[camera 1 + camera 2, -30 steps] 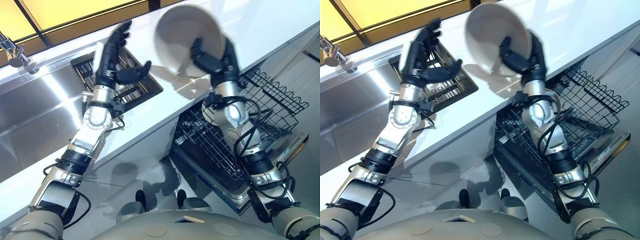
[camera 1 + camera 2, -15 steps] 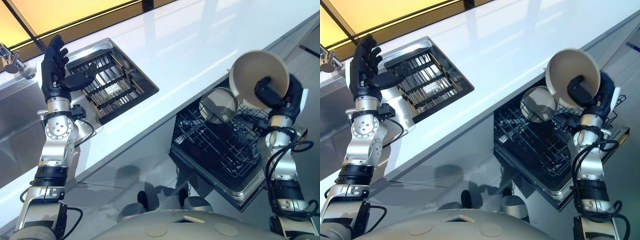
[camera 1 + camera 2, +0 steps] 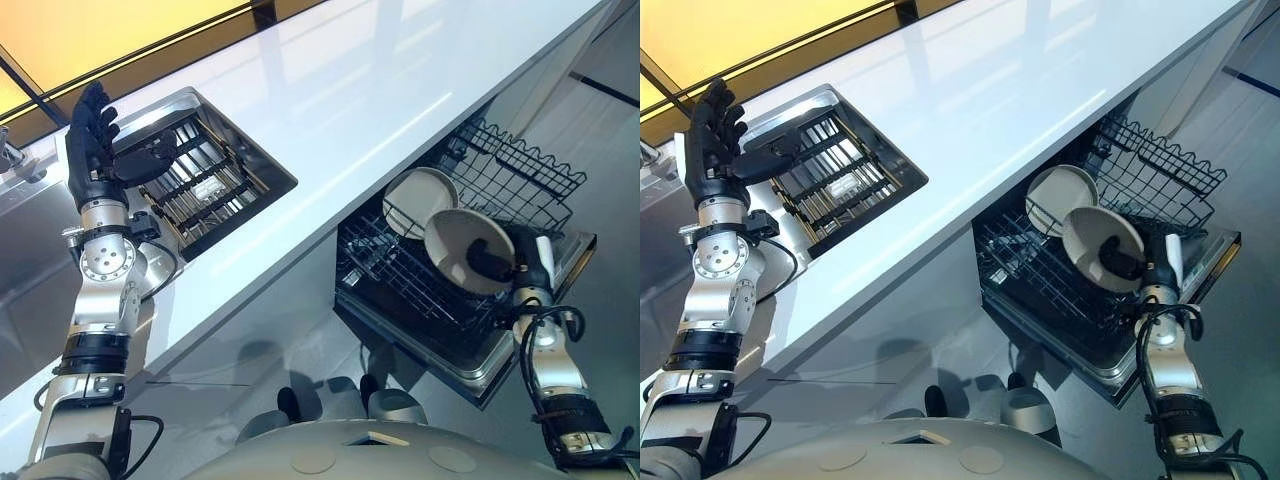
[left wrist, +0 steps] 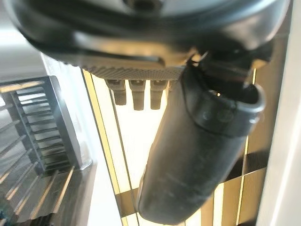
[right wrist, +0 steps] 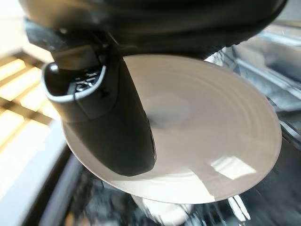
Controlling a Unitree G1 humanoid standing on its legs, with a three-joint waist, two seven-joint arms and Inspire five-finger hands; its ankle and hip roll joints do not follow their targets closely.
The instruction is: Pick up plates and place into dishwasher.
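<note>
Right wrist view: right hand point(image 5: 113, 117) clamped on the plate point(image 5: 207, 141), thumb flat across its face, the other fingers hidden behind it. Grip looks firm.

Both eye views put that plate low over the lower rack point(image 3: 395, 285) of the open dishwasher point(image 3: 470, 362). It is tilted, face toward the robot. A second plate point(image 3: 418, 198) already stands on edge in the rack just beside it. Can't tell if the held plate's lower edge touches the wires; probably not.

Step in hand, as I judge it: seating the plate in a slot. To do it well:
- Roll the wrist so the plate stands upright, parallel to the racked one.
- Aim for the next free slot beside that plate, with a gap so the rims don't knock.
- Lower it until the edge sits between the wires and the rack carries it.
- Only then ease the thumb off; letting go sooner risks the plate tipping flat.
- Pull the hand straight back up, clear of the wires and of the wire basket point(image 3: 522, 172) behind.

Left hand point(image 3: 92, 140) is relaxed, fingers straight, holding nothing. It is raised over the drying rack point(image 3: 205, 185) sunk in the far end of the table point(image 3: 380, 85), well apart. Best left idle there.
</note>
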